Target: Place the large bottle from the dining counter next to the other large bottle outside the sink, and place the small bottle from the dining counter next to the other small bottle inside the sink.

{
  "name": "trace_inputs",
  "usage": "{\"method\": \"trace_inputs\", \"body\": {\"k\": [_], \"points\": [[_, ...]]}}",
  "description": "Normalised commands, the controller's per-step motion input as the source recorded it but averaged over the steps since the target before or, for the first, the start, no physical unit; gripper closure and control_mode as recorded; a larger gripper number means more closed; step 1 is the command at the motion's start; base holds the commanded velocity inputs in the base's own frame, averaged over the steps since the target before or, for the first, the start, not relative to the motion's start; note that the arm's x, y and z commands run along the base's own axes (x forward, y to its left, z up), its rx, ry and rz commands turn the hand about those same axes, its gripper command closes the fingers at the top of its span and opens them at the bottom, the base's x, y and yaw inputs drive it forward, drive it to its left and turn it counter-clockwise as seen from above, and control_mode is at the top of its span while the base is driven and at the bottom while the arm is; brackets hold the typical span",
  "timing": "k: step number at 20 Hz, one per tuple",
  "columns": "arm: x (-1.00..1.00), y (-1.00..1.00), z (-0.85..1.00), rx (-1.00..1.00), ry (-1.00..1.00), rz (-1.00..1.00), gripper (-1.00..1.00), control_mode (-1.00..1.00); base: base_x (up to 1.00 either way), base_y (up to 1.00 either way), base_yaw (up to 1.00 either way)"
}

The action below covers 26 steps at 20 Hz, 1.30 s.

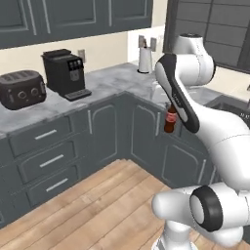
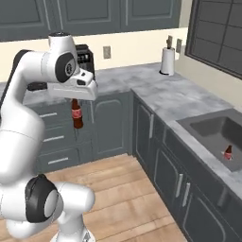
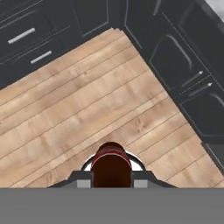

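Toaster (image 1: 22, 88), coffee machine (image 1: 64, 73) (both black), paper towel roll (image 2: 166, 61) on worktop.

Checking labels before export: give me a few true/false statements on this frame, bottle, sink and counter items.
1. The end effector holds the small bottle by its neck. True.
2. The held bottle hangs over the sink. False: it hangs over the wooden floor.
3. The other small bottle stands inside the sink. True.
4. The toaster sits right of the coffee machine in the left base view. False: it sits left of it.
5. A paper towel roll stands on the counter. True.
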Motion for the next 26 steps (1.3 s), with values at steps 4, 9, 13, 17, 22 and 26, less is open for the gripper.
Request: {"method": "trace_inputs", "body": {"k": [4,9,13,17,22,26], "points": [[0.0,0.0,0.0,0.0,0.0,0.0,1.0,1.0,0.36,0.34,-0.5],[0.0,0.0,0.0,0.0,0.0,0.0,1.0,1.0,0.09,0.11,-0.55],[0.0,0.0,0.0,0.0,0.0,0.0,1.0,1.0,0.0,0.03,-0.57],[0.0,0.0,0.0,0.0,0.0,0.0,1.0,1.0,0.0,0.0,-0.54],[0.0,0.0,0.0,0.0,0.0,0.0,1.0,1.0,0.0,0.11,-0.52],[0.0,0.0,0.0,0.0,0.0,0.0,1.0,1.0,0.04,0.82,-0.45]]}}
